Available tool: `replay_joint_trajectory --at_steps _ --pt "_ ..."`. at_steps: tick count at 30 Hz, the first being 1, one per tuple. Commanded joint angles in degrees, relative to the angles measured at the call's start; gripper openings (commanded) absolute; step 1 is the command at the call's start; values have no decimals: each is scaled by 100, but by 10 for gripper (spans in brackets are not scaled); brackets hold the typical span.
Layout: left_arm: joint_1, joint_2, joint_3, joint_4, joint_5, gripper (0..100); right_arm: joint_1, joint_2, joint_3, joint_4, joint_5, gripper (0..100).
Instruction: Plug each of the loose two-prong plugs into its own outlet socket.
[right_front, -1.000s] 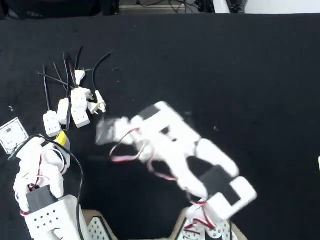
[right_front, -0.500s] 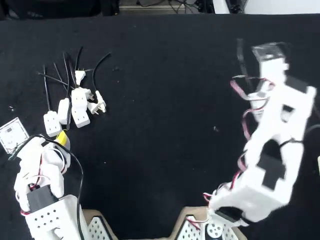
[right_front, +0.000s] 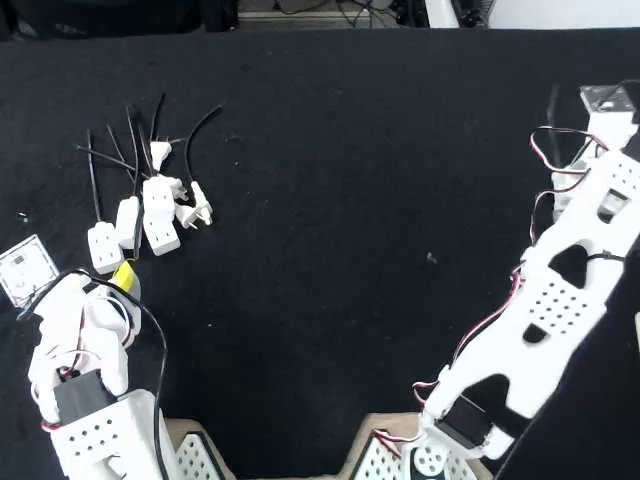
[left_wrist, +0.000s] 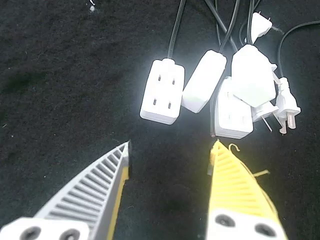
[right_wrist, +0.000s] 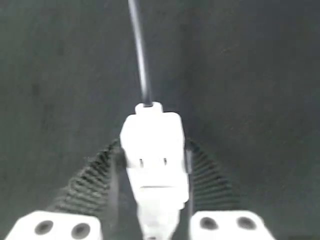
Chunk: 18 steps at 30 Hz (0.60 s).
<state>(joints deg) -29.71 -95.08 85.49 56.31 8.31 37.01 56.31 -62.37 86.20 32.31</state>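
**High view.** The left gripper (right_front: 119, 279) sits low at the near-left of the black table cloth (right_front: 350, 150), just beside the cluster of sockets (right_front: 140, 222). A loose two-prong plug (right_front: 199, 208) lies at the cluster's edge, touching it, and a small plug (right_front: 159, 152) lies among the cords beyond. The right arm is stretched to the far-right edge, well apart from all of this. Its right gripper (right_front: 604, 101) is low, with a black cord (right_front: 553, 108) trailing from it. Jaw state is not readable from up here.

**Left wrist view.** Jaws are wide and hold nothing. The grey and yellow fingers (left_wrist: 235, 185) frame a double socket (left_wrist: 161, 91) whose slots face up. Judgement: this arm is lined up to pin that socket so it cannot slide when a plug is pushed in. The plug prongs and the overlap of the white bodies are plain here but not from above.

**Right wrist view.** Jaws are closed on a white socket block (right_wrist: 152, 150), gripped by its sides. Two slots face the camera and the cord runs away from it. Something white sits below the block, but I cannot tell what it is. Judgement: side gripping leaves the slotted face free. Carrying the block far from the tangle probably gives it clear working room.
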Motion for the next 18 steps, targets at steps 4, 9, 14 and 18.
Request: replay_joint_trajectory --at_steps 4,9,14,18 --pt "4 -53 -224 -114 44 256 -229 927 -2809 299 -396 347" --pt "4 -53 -224 -114 44 256 -527 848 -3292 923 -396 347" --pt "4 -53 -224 -114 53 256 -897 -13 -3275 1495 -404 347" --pt "4 -53 -224 -123 53 256 -1081 -646 -3248 1512 -905 346"
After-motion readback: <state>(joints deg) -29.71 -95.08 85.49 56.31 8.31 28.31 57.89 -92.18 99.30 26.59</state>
